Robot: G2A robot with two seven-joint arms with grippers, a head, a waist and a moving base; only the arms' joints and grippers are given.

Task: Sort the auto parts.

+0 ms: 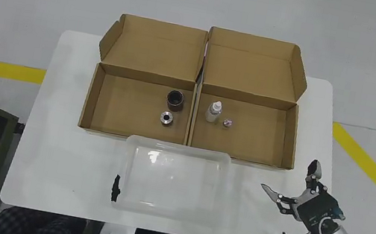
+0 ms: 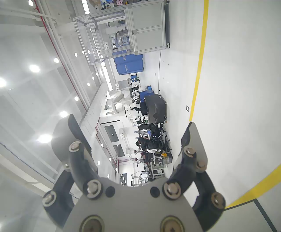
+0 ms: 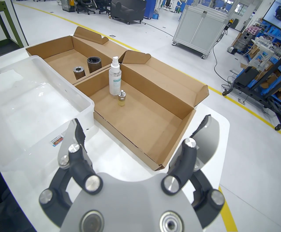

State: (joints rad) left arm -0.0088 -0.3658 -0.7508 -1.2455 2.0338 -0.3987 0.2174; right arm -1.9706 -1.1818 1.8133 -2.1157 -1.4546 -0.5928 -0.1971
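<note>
From above, we see the right gripper (image 1: 290,179) over the near corner of the table (image 1: 63,95), its fingers spread wide with nothing between them. Ahead of it stands the nearer cardboard box (image 1: 291,135), holding a spray bottle (image 1: 213,111) and a small bottle (image 1: 228,122). Beyond that is the farther box (image 1: 89,96) with a dark sleeve (image 1: 175,100) and a metal ring (image 1: 165,118). The piece we judge unsorted is a small black part (image 1: 115,187) on the bare table. It lies just beside the clear tub (image 1: 179,145), on the side away from this gripper, so the whole tub sits between them. Its long axis runs along the tub's short wall, toward and away from the robot. In the left wrist view, the left gripper (image 2: 131,126) is likewise spread and empty, aimed across the hall rather than at the table, so we cannot place it against the part. In the right wrist view, the tub lies beside the open fingers and the nearer box ahead. We judge the left arm better placed for the pick, since the right would have to cross the tub.
</note>
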